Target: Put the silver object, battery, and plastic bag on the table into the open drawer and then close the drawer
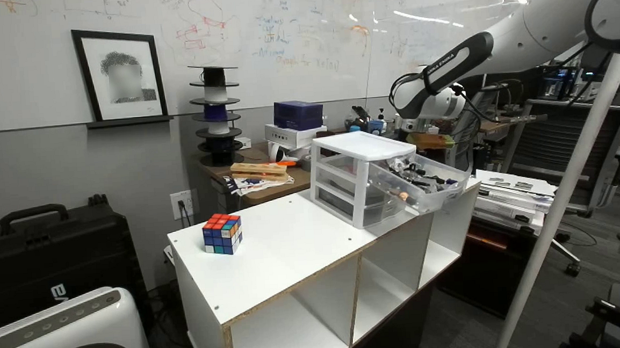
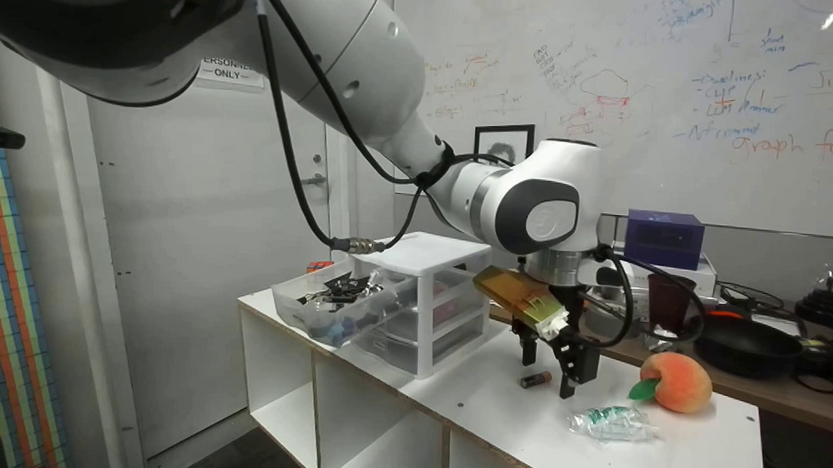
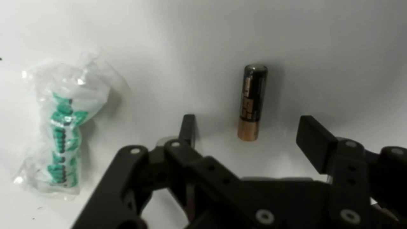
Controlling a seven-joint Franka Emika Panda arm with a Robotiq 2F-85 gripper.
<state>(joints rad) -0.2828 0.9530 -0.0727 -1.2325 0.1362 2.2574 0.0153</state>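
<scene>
Arm pose: in an exterior view the white arm (image 2: pixel 378 52) enters from the upper left, slopes down to the right past a drawer unit (image 2: pixel 425 317), and bends at the wrist so that the gripper (image 2: pixel 548 377) points down at the right-hand part of the table (image 2: pixel 500 413). A flat amber-and-green piece (image 2: pixel 518 300) with a white connector sits tilted beside the wrist. Jaws wide apart, one on either side of the battery (image 3: pixel 252 101), with a gap left and right of it. Whether the tips touch the tabletop cannot be told.

Table, left to right:

Rubik's cube (image 1: pixel 222 233) near the left end, towards the wall-side corner.

Drawer unit between the two ends; its translucent drawer (image 2: pixel 309 320) is pulled out towards the cubby-side edge and contains a tangle of dark and shiny pieces (image 2: pixel 345 287), too jumbled to tell apart.

Battery on the tabletop to the right of the unit, lying on its side. Black barrel, copper-coloured lettering, copper band at one end; in the wrist view the copper end faces the gripper body and the black end points away.

Plastic bag (image 3: pixel 65 127) further towards the right edge, well apart from the battery, one jaw standing between them in the wrist view. Clear, crinkled, glossy film with green print; the dark lettering is too blurred to read.

Peach (image 2: pixel 678 383) with a green leaf near the right wall-side corner, just beside the bag.
</scene>
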